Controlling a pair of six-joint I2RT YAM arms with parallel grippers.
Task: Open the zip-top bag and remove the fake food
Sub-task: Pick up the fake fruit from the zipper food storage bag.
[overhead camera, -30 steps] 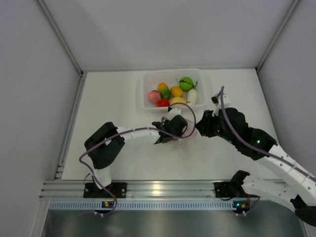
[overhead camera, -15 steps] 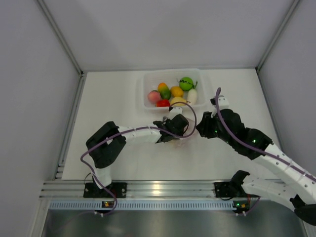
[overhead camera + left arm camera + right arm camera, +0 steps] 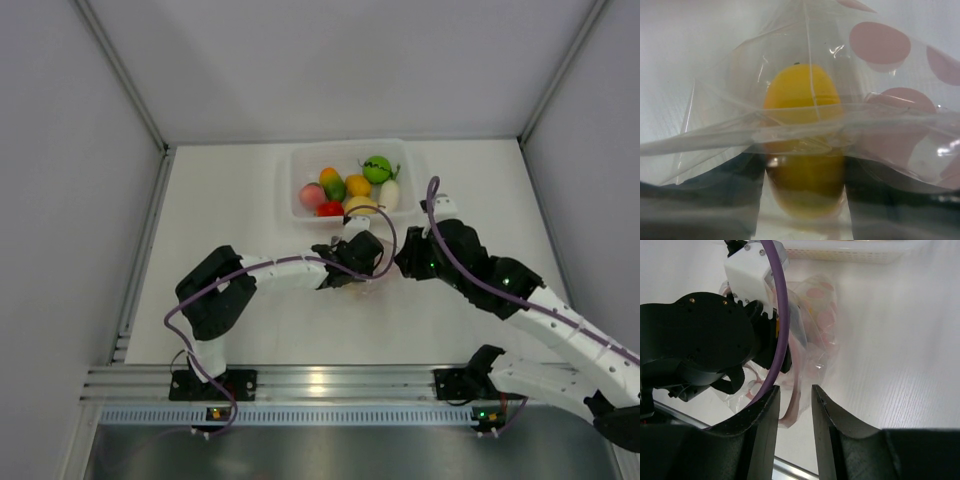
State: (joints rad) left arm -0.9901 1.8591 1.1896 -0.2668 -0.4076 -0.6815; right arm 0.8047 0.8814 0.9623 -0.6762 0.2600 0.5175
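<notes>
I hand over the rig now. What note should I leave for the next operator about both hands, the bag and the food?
Left hand: inside the zip-top bag, shut on the yellow piece.
Right hand: slightly open, bag edge beyond its fingers, not pinched.
Clear tub: holds the other pieces.
Done: bag opened, most food out.
Left: pull out the yellow piece, probably into the tub.

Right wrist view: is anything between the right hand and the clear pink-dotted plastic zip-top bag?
Partly, the left gripper and its cable: the clear pink-dotted zip-top bag lies straight ahead of the right hand. The left arm's purple cable only crosses its left side.
</notes>
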